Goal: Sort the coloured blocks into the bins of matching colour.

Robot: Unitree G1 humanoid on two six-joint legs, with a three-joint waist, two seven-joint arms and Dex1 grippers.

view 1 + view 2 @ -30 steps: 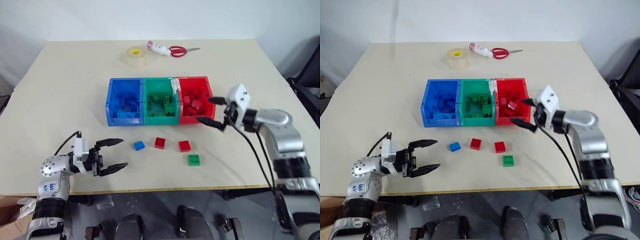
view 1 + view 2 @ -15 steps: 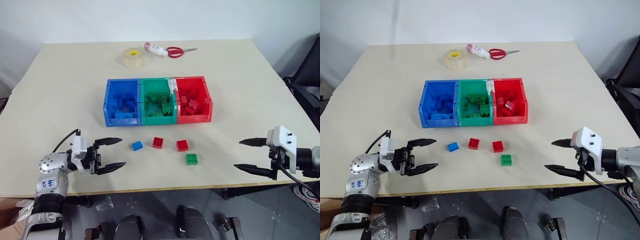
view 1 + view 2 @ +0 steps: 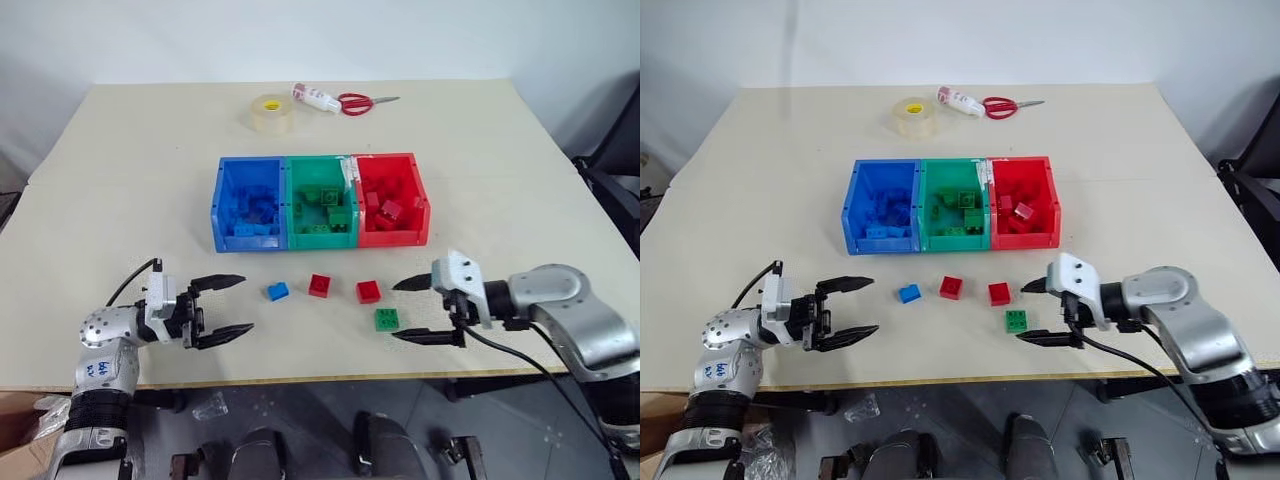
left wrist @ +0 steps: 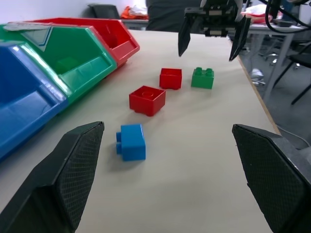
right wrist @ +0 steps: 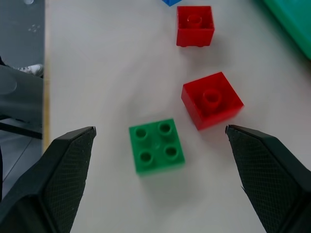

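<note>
Blue block [image 5: 171, 2] cut off by the picture's edge. Blocks piled in blue bin [image 3: 249, 205] too small to count.

The left gripper [image 3: 222, 308] was held low near the front left, its two black fingers spread wide and pointed level toward the right. The right gripper [image 3: 417, 311] was angled downward and toward the left, its fingers likewise spread wide, nothing being gripped.
</note>
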